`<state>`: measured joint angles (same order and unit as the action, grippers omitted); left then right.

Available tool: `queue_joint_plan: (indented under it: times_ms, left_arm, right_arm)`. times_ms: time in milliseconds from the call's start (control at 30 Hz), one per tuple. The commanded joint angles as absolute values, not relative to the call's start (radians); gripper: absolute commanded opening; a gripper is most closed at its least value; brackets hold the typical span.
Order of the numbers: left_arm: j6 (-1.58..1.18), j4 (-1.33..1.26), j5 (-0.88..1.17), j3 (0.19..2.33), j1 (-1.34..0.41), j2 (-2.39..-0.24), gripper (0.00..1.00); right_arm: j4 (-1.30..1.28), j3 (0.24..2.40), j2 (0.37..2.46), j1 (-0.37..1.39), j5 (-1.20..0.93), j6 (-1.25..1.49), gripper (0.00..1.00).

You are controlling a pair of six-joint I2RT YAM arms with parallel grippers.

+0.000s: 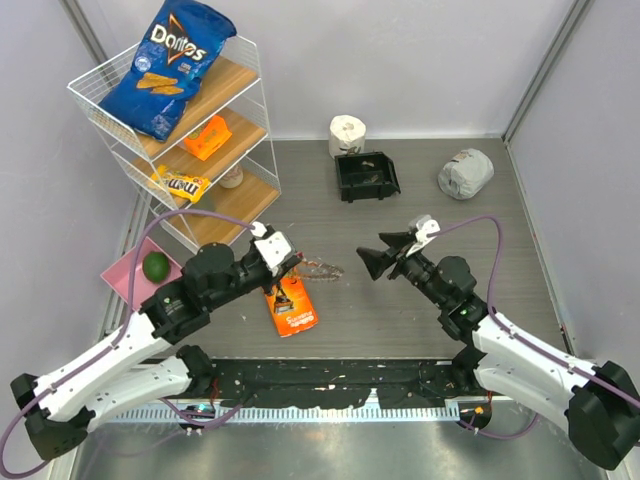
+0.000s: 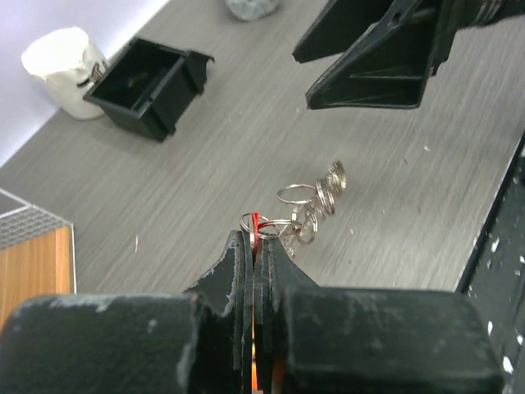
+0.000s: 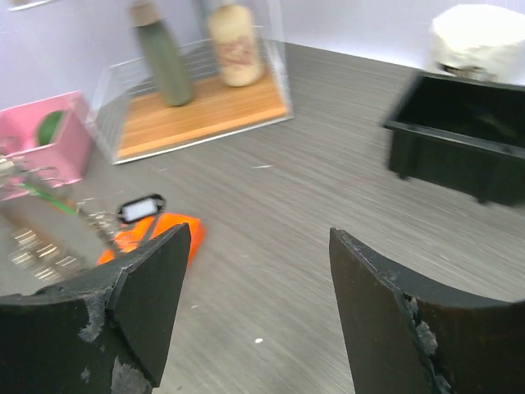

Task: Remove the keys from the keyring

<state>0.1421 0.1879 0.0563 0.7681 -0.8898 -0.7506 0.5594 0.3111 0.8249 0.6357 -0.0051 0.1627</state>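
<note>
My left gripper (image 2: 258, 238) is shut on a thin red piece (image 2: 255, 223), seemingly the red-headed key, at one end of a bunch of thin silvery rings (image 2: 295, 194) and small silvery keys (image 2: 330, 182). The bunch (image 1: 320, 268) sticks out to the right of the left gripper (image 1: 290, 262), well above the table. A green key (image 3: 45, 201) and a black tag (image 3: 139, 208) show blurred in the right wrist view. No wide flat keyring shows in any view. My right gripper (image 1: 385, 255) is open and empty, a short way right of the bunch, its jaws wide apart (image 3: 258, 234).
An orange packet (image 1: 291, 305) lies under the left gripper. A black bin (image 1: 366, 176) and a white toilet roll (image 1: 347, 133) stand at the back, with a grey crumpled bag (image 1: 465, 173) to the right. A wire shelf (image 1: 190, 130) and a pink tray (image 1: 128, 272) are on the left.
</note>
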Motion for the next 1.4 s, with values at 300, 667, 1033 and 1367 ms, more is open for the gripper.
queue_joint_plan:
  times_ms: [300, 667, 1033, 1367]
  left_arm:
    - [0.491, 0.761, 0.386, 1.072, -0.884, -0.801, 0.0]
    - [0.649, 0.81, 0.393, 1.193, -0.884, -0.946, 0.0]
    - [0.652, 0.787, 0.341, 1.218, -0.884, -0.983, 0.0]
    - [0.615, 0.759, 0.295, 1.203, -0.884, -0.965, 0.0]
  right_arm:
    - [0.81, 0.385, 0.936, 0.638, -0.655, 0.228, 0.65]
    - [0.609, 0.63, 0.982, 0.646, -0.83, 0.163, 0.53]
    - [0.44, 0.796, 1.112, 0.661, -0.911, 0.063, 0.43]
    - [0.405, 0.782, 1.13, 0.716, -0.942, 0.011, 0.37]
